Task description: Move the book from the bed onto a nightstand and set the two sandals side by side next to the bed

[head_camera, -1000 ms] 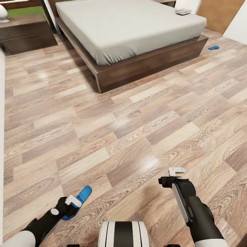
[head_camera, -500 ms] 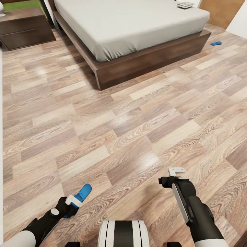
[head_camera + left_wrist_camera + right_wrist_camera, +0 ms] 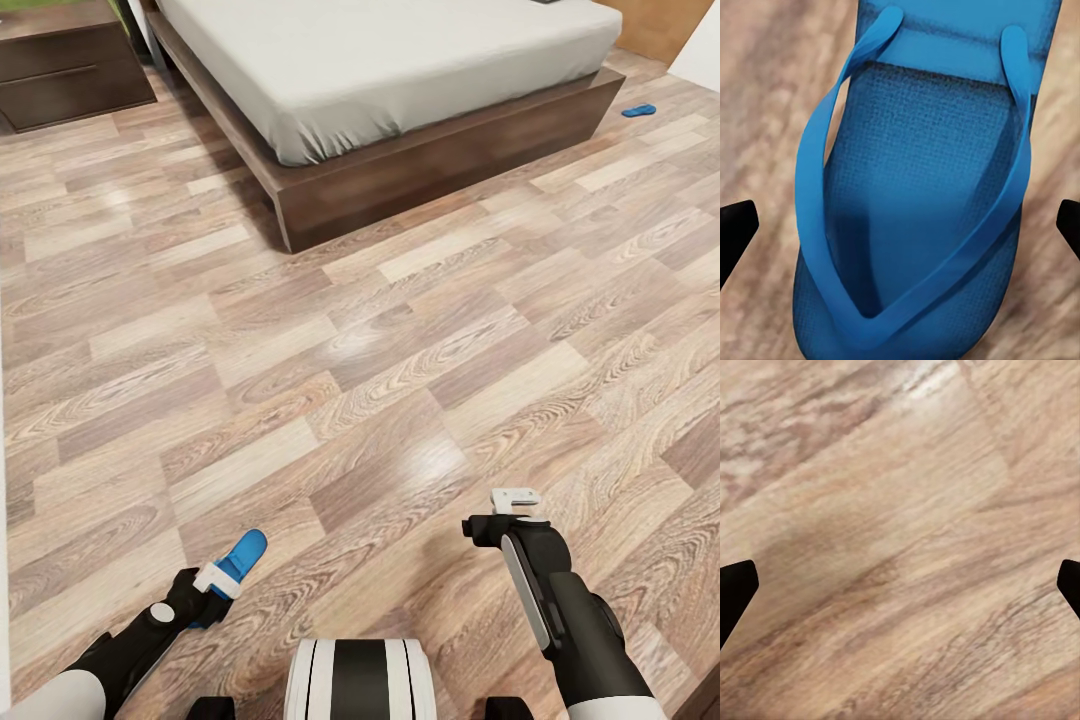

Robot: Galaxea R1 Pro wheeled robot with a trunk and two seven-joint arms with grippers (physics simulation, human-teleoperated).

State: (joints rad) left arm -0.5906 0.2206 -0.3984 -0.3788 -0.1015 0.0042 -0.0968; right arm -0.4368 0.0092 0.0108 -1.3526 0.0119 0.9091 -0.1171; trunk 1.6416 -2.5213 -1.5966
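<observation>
Open over one blue sandal on the floor, the left end effector is not holding it; right end effector spread, holding nothing. Second sandal lies far right beside the bed.

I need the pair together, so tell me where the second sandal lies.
In the head view, the second sandal lies on the floor at far right, just past the foot corner of the bed.
</observation>
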